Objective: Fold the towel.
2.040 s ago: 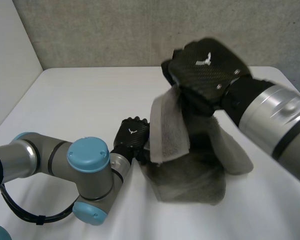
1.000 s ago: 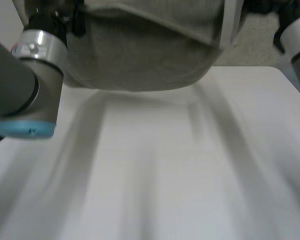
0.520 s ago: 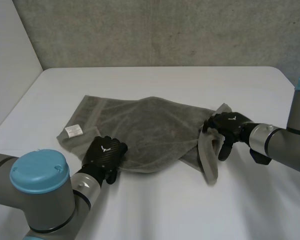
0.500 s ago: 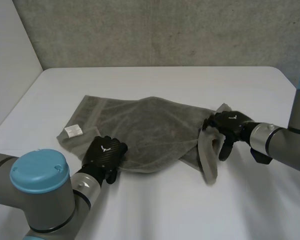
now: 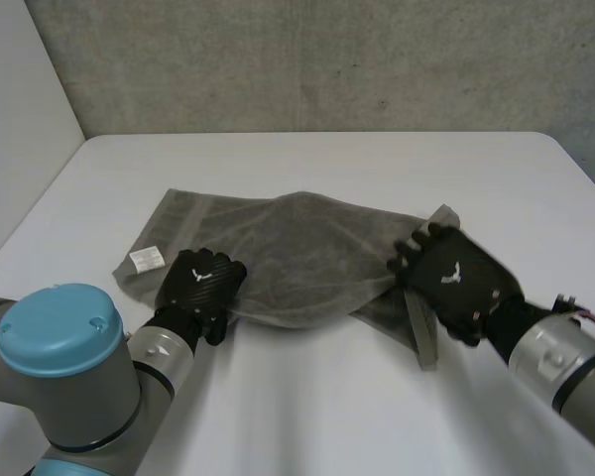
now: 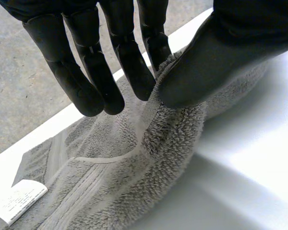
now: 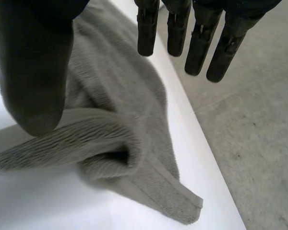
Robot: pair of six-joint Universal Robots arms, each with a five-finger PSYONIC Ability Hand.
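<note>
Grey terry towel [image 5: 297,260] lies bunched across the middle of the white table [image 5: 307,416], long axis running left to right. Left hand [image 5: 200,281] is on its near edge toward the left end, close to the white label [image 5: 145,259]. Its wrist view shows a raised ridge of the hem pinched between thumb and fingers [image 6: 134,72]. Right hand [image 5: 454,283] is over the right end, thumb and straight fingers [image 7: 197,43] spread wide, nothing gripped; can't tell if the thumb touches cloth. Towel isn't flat: middle humped, right end rolled over on itself, a hemmed strip trailing toward the table's near side, ribbed band along the left end.
</note>
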